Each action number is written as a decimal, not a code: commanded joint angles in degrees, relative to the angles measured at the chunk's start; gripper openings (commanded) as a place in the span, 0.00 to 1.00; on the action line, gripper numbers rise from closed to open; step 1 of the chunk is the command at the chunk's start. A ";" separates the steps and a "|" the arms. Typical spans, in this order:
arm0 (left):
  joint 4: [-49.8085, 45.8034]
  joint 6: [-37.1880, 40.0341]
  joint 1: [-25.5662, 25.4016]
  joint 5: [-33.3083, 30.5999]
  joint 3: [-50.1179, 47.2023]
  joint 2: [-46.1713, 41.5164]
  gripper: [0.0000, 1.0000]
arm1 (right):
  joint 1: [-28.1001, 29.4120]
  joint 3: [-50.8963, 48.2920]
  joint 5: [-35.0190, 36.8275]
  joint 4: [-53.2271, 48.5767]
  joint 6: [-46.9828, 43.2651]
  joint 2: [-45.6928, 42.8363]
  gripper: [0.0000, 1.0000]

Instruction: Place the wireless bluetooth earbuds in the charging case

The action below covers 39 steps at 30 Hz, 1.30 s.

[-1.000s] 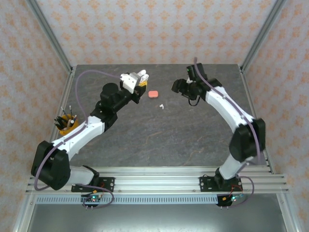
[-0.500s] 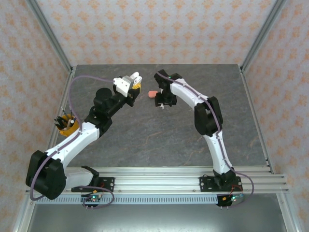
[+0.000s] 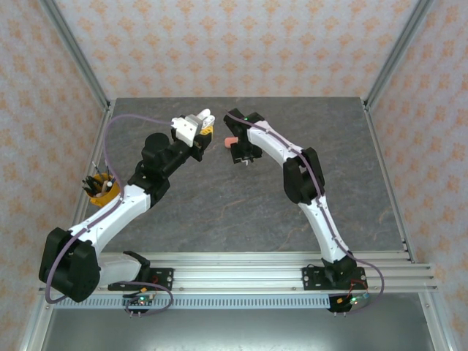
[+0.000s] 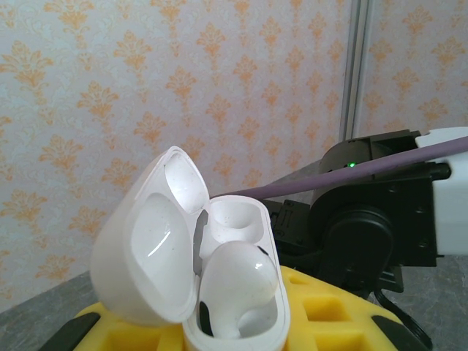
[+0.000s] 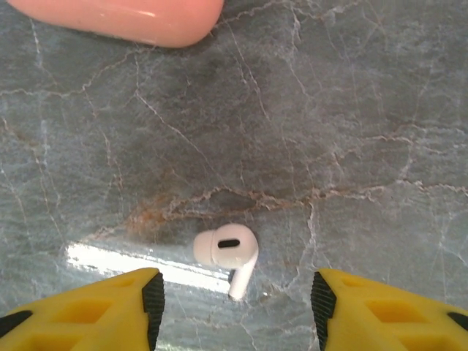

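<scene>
My left gripper (image 3: 199,126) is shut on the white charging case (image 4: 219,292) and holds it above the table. The case's lid (image 4: 146,256) is flipped open. One white earbud (image 4: 238,281) sits in the near socket, and the far socket (image 4: 234,219) is bare. A second white earbud (image 5: 227,252) lies on the stone table. My right gripper (image 5: 236,301) stands open just over it, a yellow finger (image 5: 110,311) on each side and not touching it. In the top view the right gripper (image 3: 245,155) is at the table's middle back.
A coral-red case (image 3: 229,140) lies shut on the table just behind the right gripper, its edge (image 5: 124,18) close beyond the earbud. An orange cup of pens (image 3: 100,189) stands at the left table edge. The right arm (image 4: 373,219) looms close behind the held case.
The right arm has swung left from the back right and come down over the loose white earbud, its jaws narrowing a little. The left gripper shifted slightly left with the case.
</scene>
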 commanded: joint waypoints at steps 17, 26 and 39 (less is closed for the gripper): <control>2.77 -0.60 0.84 -0.06 0.32 0.58 0.00 | 0.06 3.29 2.66 -1.70 -0.45 4.32 0.43; 2.76 -0.60 0.84 -0.06 0.34 0.66 0.00 | 0.00 3.07 3.06 -1.62 -0.47 4.83 0.39; 2.59 -0.83 0.84 0.03 0.43 0.78 0.00 | -0.98 -0.28 0.25 0.04 0.67 3.78 0.32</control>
